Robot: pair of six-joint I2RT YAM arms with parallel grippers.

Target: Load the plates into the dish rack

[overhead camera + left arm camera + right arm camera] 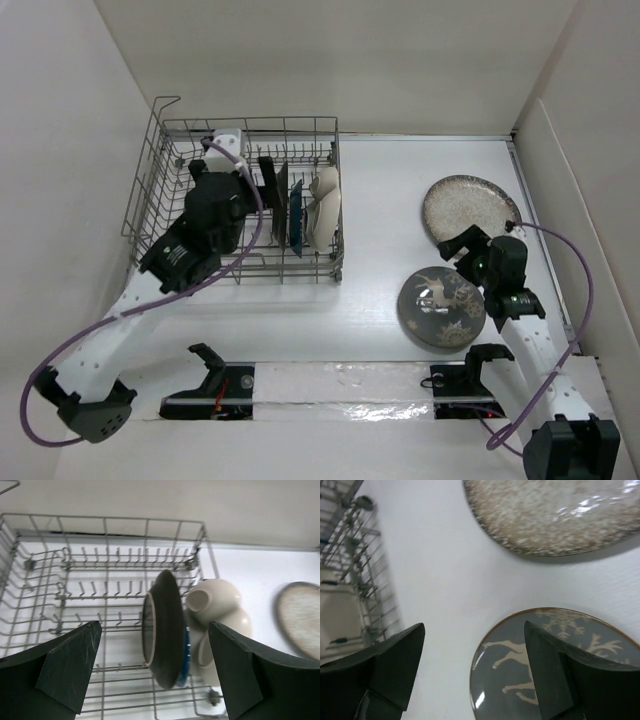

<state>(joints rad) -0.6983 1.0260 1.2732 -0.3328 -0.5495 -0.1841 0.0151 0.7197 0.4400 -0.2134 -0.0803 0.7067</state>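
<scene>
The dish rack [160, 190] stands at the back left. Three plates stand upright in its right end: the brown-rimmed plate [167, 625], the dark blue dish [186, 647] behind it, and the cream sectioned plate [215, 605]. My left gripper [240, 195] hangs open and empty over the rack, just short of these plates [155, 675]. The grey reindeer plate [440, 310] and the speckled plate [468, 208] lie flat on the table at the right. My right gripper [462, 248] is open and empty above the reindeer plate's far edge [475, 670].
The rack's left half [75, 590] holds only upright tines. Its raised handle [165, 105] is at the back left corner. White walls enclose the table at the back and both sides. The rack's right end [355, 555] shows in the right wrist view.
</scene>
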